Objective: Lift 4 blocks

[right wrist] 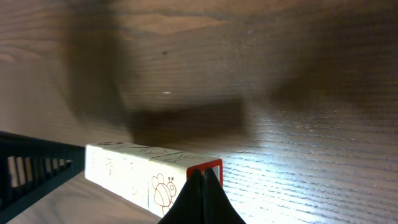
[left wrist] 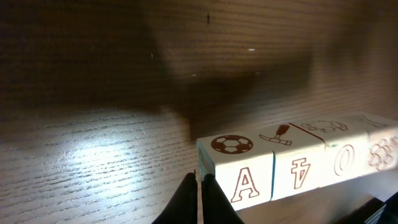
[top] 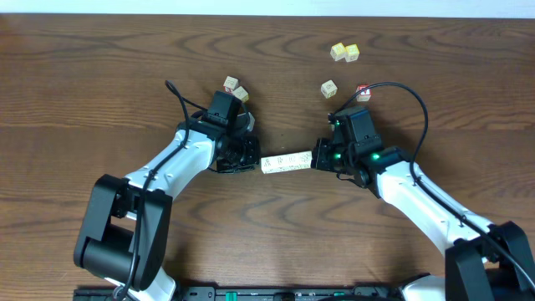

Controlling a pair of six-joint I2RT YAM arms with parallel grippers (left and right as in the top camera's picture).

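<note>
The row of four small whitish printed wooden blocks (top: 286, 162) is over the middle of the brown wooden bench (top: 276, 75). It is squeezed end to end between the left claw (top: 253, 162) and the right claw (top: 317, 158). Each claw has its fingers pressed together and butted against an end face. A detached shadow in the wrist views suggests the lift is in hand. The next move calls for matched inward pressure and an even rise. From overhead both contact points are hidden and the prints are unreadable.

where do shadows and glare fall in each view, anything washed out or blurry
left wrist: the blocks cast a dark bar-shaped shadow on the table beyond them, glare patch lower left, row's far end washed out; right wrist: similar shadow bar, glare at right, row's far end pale; overhead: even light, sharp.
</note>
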